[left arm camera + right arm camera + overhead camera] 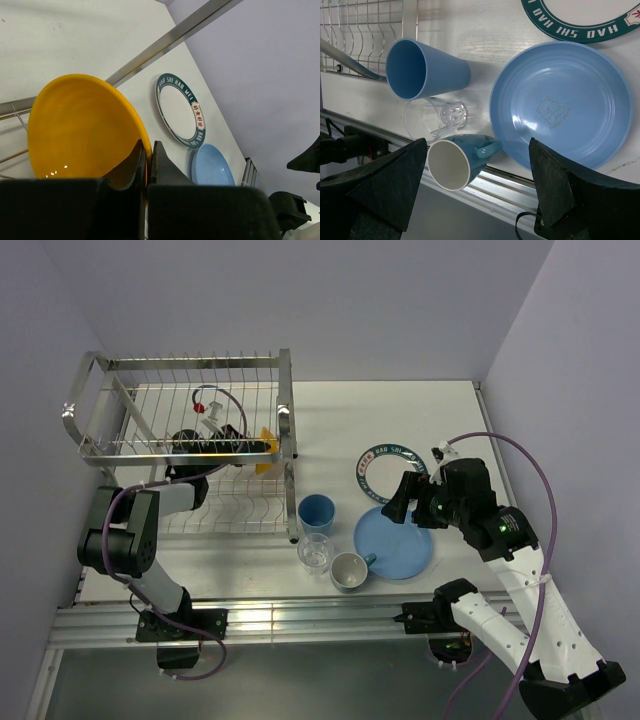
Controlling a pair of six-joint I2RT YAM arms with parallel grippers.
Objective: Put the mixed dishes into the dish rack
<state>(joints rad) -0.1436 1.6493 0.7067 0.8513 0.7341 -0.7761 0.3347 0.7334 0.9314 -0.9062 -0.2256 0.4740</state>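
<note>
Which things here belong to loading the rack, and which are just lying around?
Job: dish rack, yellow-orange bowl, blue tumbler, clear glass, blue mug, blue plate, green-rimmed white plate.
Just there: aluminium rail along the near edge.

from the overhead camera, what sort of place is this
Probably a robotics test bench: a white table boxed in by plain lilac walls, a dark robot arm and a white robot arm bolted at its near edge, and a large chrome wire dish rack near a round blue plate.
</note>
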